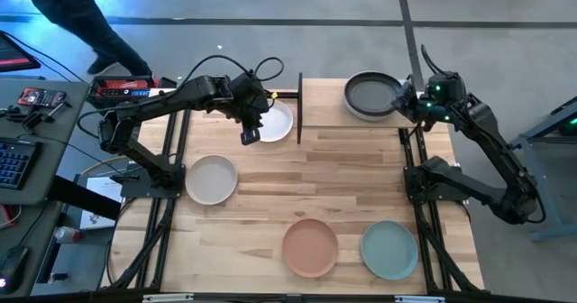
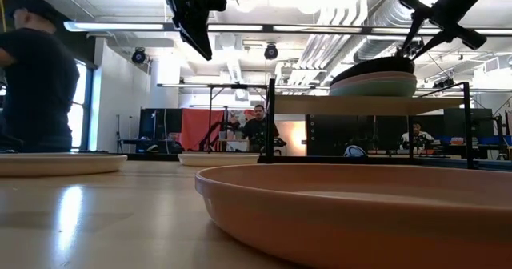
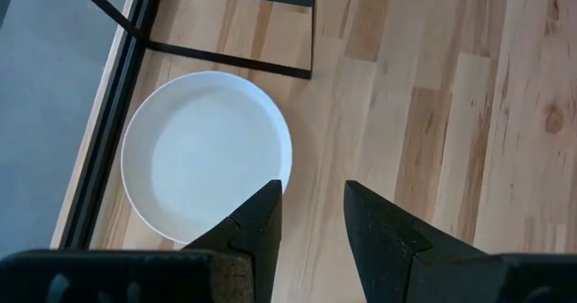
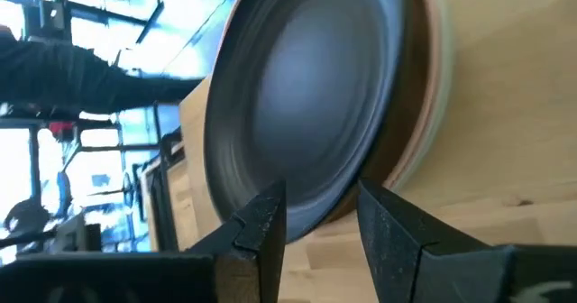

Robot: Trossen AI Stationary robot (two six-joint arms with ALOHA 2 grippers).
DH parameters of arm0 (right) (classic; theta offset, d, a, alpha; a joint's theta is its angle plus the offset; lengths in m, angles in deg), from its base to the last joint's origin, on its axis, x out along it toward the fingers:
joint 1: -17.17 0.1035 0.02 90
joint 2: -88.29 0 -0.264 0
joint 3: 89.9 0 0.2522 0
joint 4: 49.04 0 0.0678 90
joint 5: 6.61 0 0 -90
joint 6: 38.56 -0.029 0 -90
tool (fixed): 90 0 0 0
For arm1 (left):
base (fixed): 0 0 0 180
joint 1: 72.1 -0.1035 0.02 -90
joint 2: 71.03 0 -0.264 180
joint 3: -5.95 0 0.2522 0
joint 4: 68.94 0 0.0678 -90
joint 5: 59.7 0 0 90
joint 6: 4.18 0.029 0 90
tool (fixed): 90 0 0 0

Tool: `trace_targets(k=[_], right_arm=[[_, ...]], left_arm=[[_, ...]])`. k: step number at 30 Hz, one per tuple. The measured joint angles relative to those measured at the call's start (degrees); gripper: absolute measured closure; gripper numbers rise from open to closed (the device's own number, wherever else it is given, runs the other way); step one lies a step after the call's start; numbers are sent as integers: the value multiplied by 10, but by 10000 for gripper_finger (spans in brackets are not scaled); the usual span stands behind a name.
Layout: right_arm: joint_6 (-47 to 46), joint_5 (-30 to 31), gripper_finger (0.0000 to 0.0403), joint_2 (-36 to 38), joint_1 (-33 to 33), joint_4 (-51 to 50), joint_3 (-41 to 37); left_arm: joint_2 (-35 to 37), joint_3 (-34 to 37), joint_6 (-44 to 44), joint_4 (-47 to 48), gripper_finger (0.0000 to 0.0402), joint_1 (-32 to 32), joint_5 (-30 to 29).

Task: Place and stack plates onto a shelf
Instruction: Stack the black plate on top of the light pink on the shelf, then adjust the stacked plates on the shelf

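Hovering right claw (image 1: 407, 102), black plate (image 1: 370, 93) just beside

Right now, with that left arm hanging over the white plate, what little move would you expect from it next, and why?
Probably a short drop onto the near rim of the white plate. The left end effector hovers above it with jaws open and nothing between them. The plate lies flat on the table beside the shelf, where a stack topped by the black plate already sits.

black plate (image 1: 370, 94) | white plate (image 1: 276, 121) | cream plate (image 1: 211, 179) | terracotta plate (image 1: 310, 246) | teal plate (image 1: 389, 249)
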Motion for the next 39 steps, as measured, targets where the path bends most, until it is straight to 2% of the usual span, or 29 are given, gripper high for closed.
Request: trace_targets(k=[5,14,20,27,33,39], right_arm=[[-1,-29,289,5,0,18,0],[3,-35,289,7,0,21,0],[57,-75,289,7,5,128,0],[177,-60,289,-7,94,337,0],[305,-31,289,-53,199,497,0],[436,26,289,-109,266,520,1]], left_arm=[[0,0,1,0,293,0,0],[0,0,1,0,293,0,0],[0,0,-2,-5,293,0,0],[0,0,-53,-14,293,0,0],[0,0,-107,-22,293,0,0],[0,0,-166,-23,293,0,0]])
